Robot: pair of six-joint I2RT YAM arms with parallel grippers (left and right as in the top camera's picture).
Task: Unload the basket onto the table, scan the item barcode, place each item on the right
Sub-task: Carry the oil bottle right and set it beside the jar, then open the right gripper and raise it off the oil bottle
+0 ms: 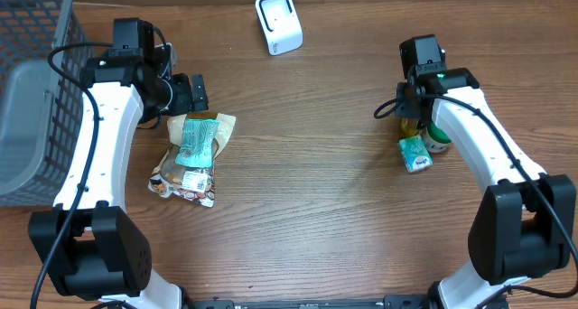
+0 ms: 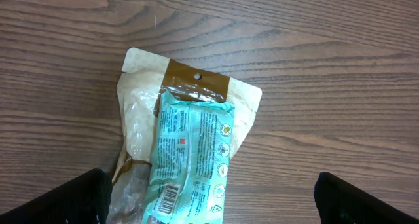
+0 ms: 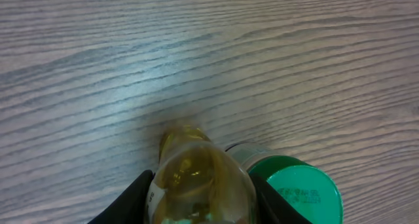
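Observation:
A teal packet (image 2: pixel 190 158) lies on a beige pouch with a brown top (image 2: pixel 141 112), its barcode (image 2: pixel 168 198) facing up. My left gripper (image 2: pixel 216 204) hovers open over them, its fingers wide apart on either side. Overhead, the left gripper (image 1: pixel 194 94) sits just behind the teal packet (image 1: pixel 196 139). My right gripper (image 3: pixel 203 204) is part open around the top of a clear bottle of yellow liquid (image 3: pixel 203 178), one finger (image 3: pixel 131 201) on each side, not gripping it. Overhead, the right gripper (image 1: pixel 414 119) is at the bottle (image 1: pixel 411 126), which stands on the table. The white scanner (image 1: pixel 278 22) stands at the back centre.
A green-lidded jar (image 3: pixel 301 191) stands right beside the bottle, with a small teal pack (image 1: pixel 415 154) in front of it. A grey wire basket (image 1: pixel 32 92) fills the far left. Bare wood lies between the two arms.

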